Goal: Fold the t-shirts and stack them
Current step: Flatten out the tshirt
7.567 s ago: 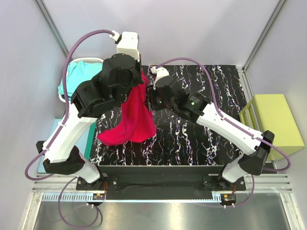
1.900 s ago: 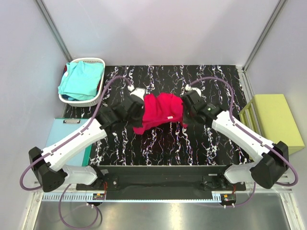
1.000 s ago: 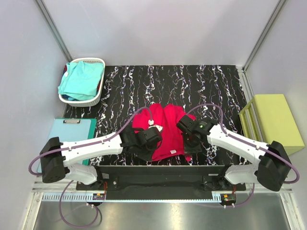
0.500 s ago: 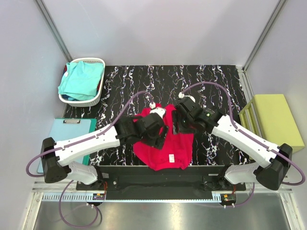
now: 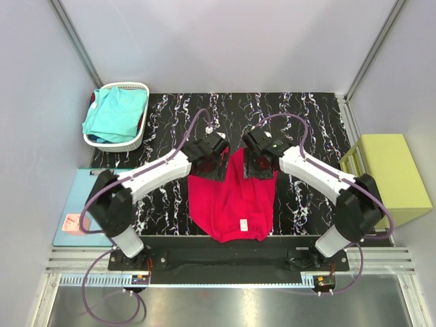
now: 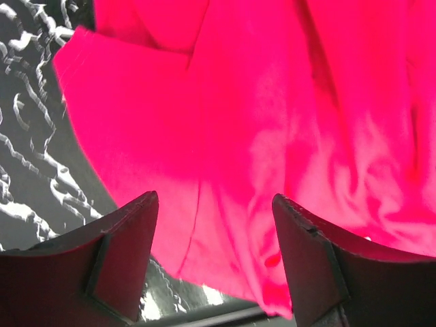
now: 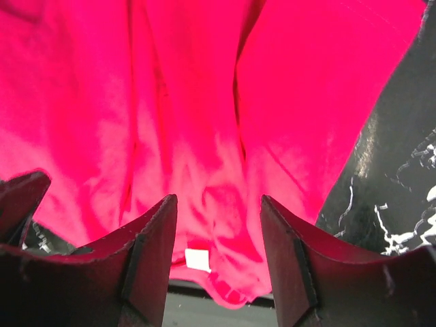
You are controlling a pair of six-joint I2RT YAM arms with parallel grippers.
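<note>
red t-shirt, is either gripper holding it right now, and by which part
Nothing is held: the left gripper and right gripper both hang open over the far end of the red t-shirt.

The left arm (image 5: 153, 176) and right arm (image 5: 317, 178) stretch forward and lean inward, wrists near each other. The left gripper (image 6: 214, 204) points down, its fingers (image 6: 126, 255) spread with nothing between them. Just right of it, the right gripper (image 7: 216, 204) is likewise spread and holds nothing.
</note>
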